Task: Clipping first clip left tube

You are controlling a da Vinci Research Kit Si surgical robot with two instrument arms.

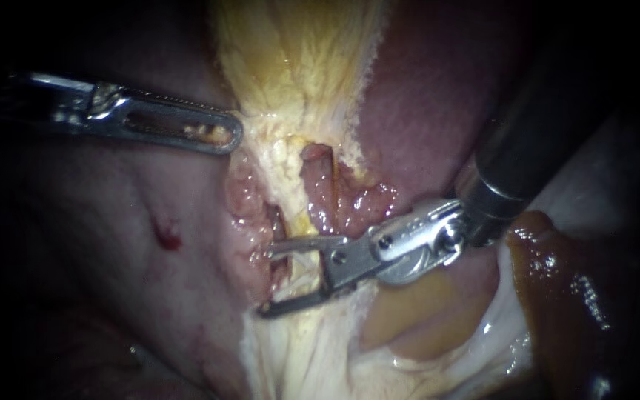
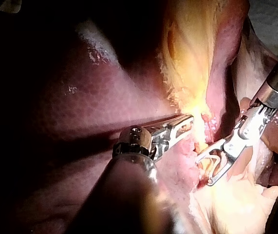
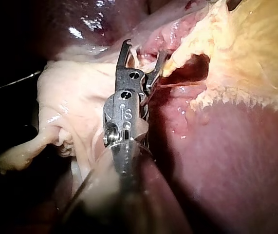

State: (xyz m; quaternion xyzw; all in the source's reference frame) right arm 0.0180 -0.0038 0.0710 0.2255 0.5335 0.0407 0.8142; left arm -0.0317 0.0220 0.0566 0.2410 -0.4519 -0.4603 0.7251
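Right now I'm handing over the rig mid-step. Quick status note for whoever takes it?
Left instrument: end effector sits at the edge of the yellowish tissue, above the work site.
Right instrument: end effector open, jaws either side of the pale strand just below the pink tube, not closed on it.
Done: jaws placed around the strand. No clip shows on any tube.
Left: confirm that the strand is the left tube, then probably close to set the clip.
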